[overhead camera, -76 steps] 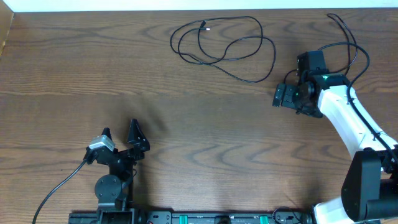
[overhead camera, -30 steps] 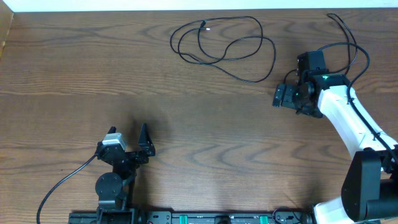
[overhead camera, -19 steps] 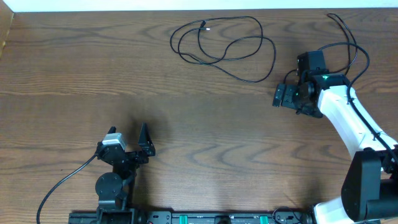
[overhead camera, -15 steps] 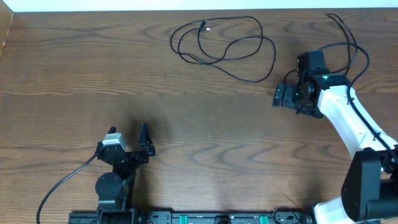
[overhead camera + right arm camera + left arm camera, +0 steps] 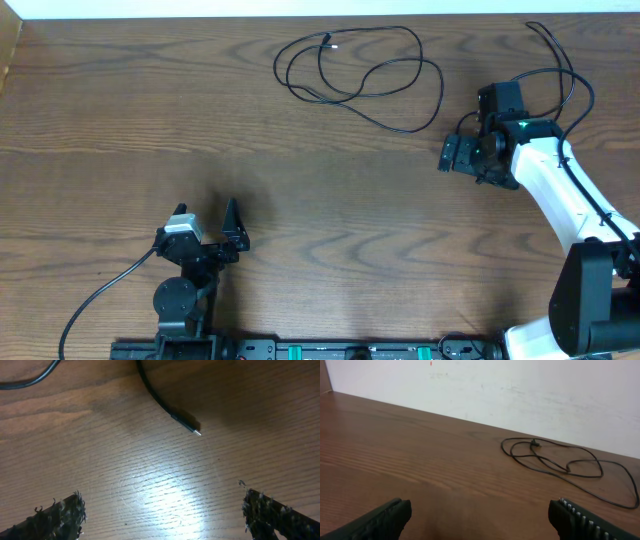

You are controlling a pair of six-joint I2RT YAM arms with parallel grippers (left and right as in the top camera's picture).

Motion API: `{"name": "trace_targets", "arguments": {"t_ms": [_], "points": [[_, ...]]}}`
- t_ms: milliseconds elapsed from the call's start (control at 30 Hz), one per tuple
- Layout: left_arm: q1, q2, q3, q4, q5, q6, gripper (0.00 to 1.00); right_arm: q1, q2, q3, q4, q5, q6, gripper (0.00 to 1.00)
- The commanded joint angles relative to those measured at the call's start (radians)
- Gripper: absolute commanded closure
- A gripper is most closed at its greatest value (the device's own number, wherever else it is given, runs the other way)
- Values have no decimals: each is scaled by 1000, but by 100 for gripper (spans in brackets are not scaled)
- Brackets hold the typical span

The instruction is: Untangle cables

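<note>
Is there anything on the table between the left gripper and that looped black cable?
Nothing visible does. The left gripper is open near the front, and only bare wooden table stretches from it to the black cable, which lies in loose loops near the far edge.

Table (image 5: 150,120) brown wood-grain, slight sheen; cables (image 5: 327,41) matt black

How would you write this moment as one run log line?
left gripper: open, empty | right gripper: open, empty, plug end ahead on table | looped cable: lying untouched
</note>
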State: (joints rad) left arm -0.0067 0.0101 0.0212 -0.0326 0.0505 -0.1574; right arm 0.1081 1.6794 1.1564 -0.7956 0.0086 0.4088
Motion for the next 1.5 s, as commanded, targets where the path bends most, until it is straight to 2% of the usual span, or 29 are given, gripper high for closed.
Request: {"name": "trace_targets", "arguments": {"t_ms": [0,300,433,600,767,1000,1100,1267,1467], "points": [[3,-6,-17,-34,9,-5,8,5,-4,-1,-1,11,-6,1],[3,-6,-17,-34,9,-5,7,5,-29,-1,-6,17,-6,1],[3,-6,-17,-34,9,-5,8,5,-103,-5,-8,29,-6,1],[3,-6,-17,-34,9,-5,7,5,-277,-77,40,38,-6,1],[3,-6,-17,-34,9,-5,7,5,-473,-259,281,33,22,1],[3,-6,-17,-34,9,-5,7,5,-761,-652,810,33,115,1],[3,-6,-17,-34,9,-5,7,5,-838,-783,961,30,115,1],[3,-6,-17,-34,9,-5,7,5,-967,-953,1085,30,114,1],[3,-6,-17,-35,9,-5,7,5,-1172,-1128,1095,30,114,1]]}}
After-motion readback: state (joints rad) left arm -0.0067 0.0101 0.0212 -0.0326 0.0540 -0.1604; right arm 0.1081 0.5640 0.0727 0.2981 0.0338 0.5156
